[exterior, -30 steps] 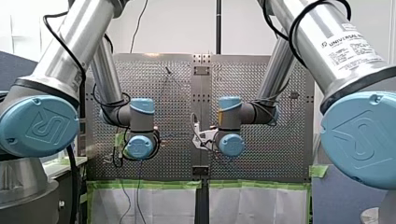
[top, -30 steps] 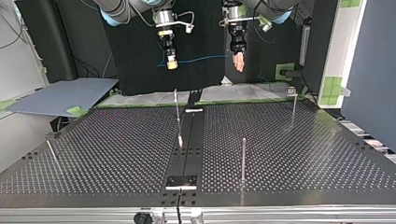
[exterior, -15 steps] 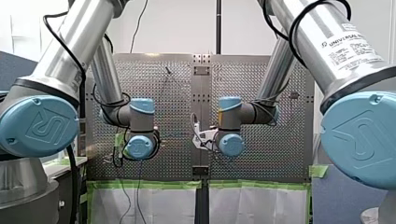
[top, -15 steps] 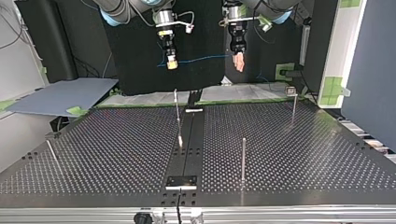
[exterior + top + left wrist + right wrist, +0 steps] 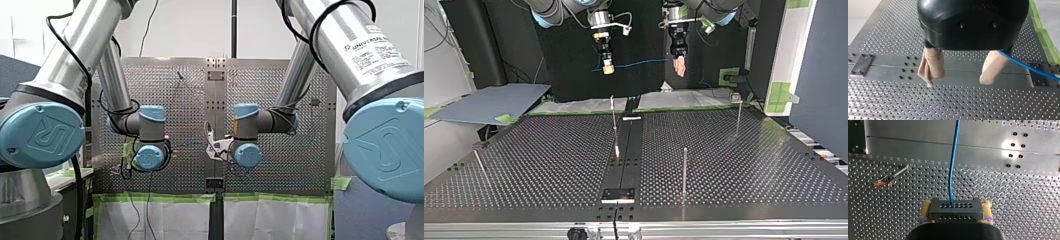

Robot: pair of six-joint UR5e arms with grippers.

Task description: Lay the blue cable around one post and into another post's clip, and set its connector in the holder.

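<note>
While hanging high over the tabletop (image 5: pixel 749 170), to the top view's left of its dark centre strip (image 5: pixel 629 150), pinching the dark, hole-dotted connector (image 5: pixel 956 209) between the yellow pads (image 5: pixel 927 206) of my right arm's jaws, pressed against its two sides. Can follow the blue cable (image 5: pixel 639 63) out of the connector's face and across, roughly level, above the strip's line to my left arm's jaws on the strip's other side. Holding those jaws spread, beige pads (image 5: pixel 931 65) well apart, with the cable running just beside one pad; cannot tell whether touching. Down on the tabletop, in the top view, can make out thin posts: a leaning post (image 5: pixel 614 125) just beside the strip on its left, an upright post (image 5: pixel 684 170) near the strip on its right, a clip-topped post (image 5: pixel 738 114) further right of the strip, and a tilted post (image 5: pixel 479 161) well off to the strip's left.
</note>
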